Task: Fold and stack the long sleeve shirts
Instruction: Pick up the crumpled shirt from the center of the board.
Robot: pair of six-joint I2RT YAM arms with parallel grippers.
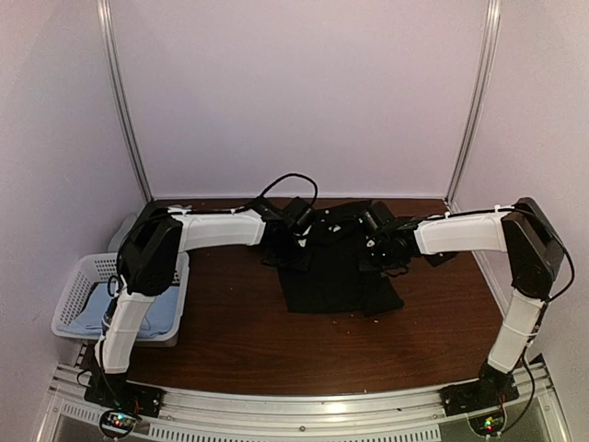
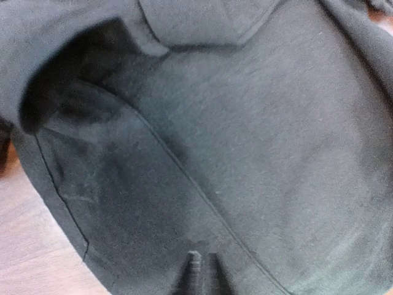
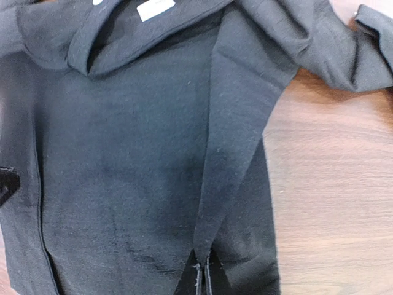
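Observation:
The large black long sleeve shirt (image 1: 336,272) lies in the middle of the brown table, partly folded. It fills the left wrist view (image 2: 245,135) and shows in the right wrist view (image 3: 123,153), with a small white label (image 3: 155,8) at the collar. My left gripper (image 1: 296,241) is at its far left edge; the jaws (image 2: 203,261) are above the black cloth with none of it between them. My right gripper (image 1: 379,249) is at the shirt's right side, shut (image 3: 202,273) on a lifted flap of the cloth. A light blue shirt (image 1: 138,313) lies in the basket. The greyish shirt shows a little behind the basket.
A white plastic lattice basket (image 1: 74,295) stands off the table's left edge beside the left arm. Bare brown table (image 1: 239,341) lies in front of the shirt and to its right (image 3: 331,184). White walls enclose the back and sides.

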